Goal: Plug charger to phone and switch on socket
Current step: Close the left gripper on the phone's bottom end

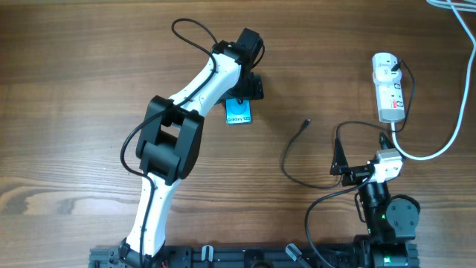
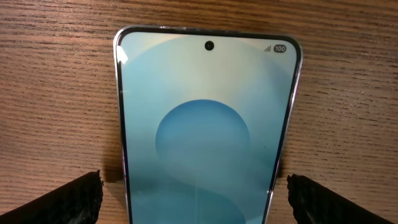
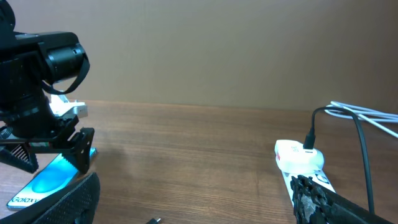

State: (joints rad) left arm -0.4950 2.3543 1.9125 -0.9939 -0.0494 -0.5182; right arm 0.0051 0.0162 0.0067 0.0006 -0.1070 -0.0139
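While the right arm [image 1: 387, 212] sits folded close over its base at the lower right of the overhead frame, the right gripper [image 1: 339, 158] points toward the top edge, its jaws spread wide with nothing between them. Just up and left of it the charger [image 1: 285, 156] curls in a loose loop on the table [image 1: 74, 89]. Its small connector tip lies free near the middle of the frame, well apart from the phone [image 1: 238, 113].

Further up, the left arm [image 1: 201, 82] stretches in a long diagonal from the bottom left, elbow bent, wrist tipped down over the phone. The left gripper [image 2: 194, 186] is parted wider than the phone, with one fingertip [image 2: 68, 202] beside each long edge and a sliver of wood showing on both sides; it grips nothing. The phone lies flat, screen up, above centre.

In the upper right corner lies the socket [image 1: 390, 88], with the charger's plug seated in it and a thick white cord [image 1: 446, 146] running off it.
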